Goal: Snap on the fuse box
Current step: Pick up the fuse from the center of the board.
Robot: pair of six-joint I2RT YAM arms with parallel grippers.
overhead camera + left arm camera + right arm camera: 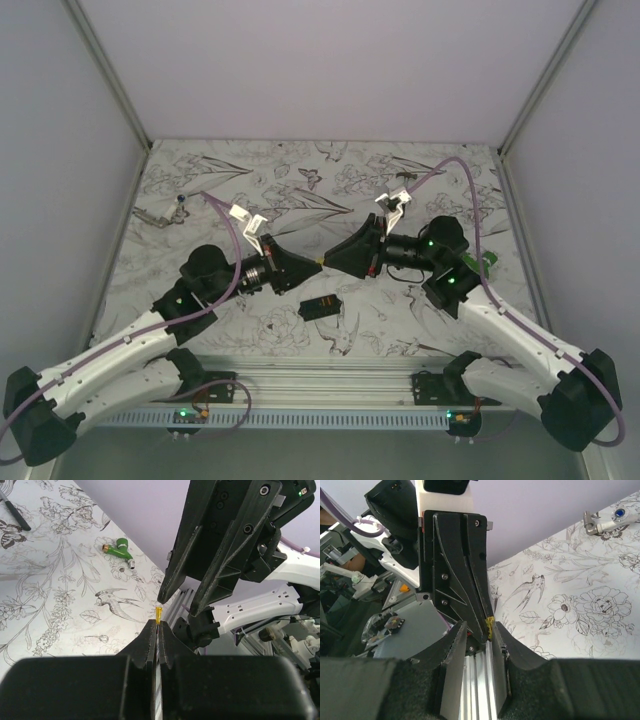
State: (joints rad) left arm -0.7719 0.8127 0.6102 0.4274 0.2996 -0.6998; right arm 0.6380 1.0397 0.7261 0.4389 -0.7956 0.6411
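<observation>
Floral-print table (250, 190) lies beneath both arms, which reach inward with elbows bent and meet tip to tip above its near middle. The left gripper (156, 629) is closed, pinching a small yellow piece (159, 615) at its fingertips. The right gripper (480, 627) faces it, jaws apart, straddling that tip; whether they touch is hard to judge. The fuse box (318, 307) lies on the table just nearer the bases, held by neither.

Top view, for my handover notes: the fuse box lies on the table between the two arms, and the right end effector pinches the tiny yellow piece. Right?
Not quite: the left end effector pinches the tiny yellow piece, as the left wrist view shows; the right end effector stands open facing it. The fuse box does lie on the table between the two arms.
</observation>
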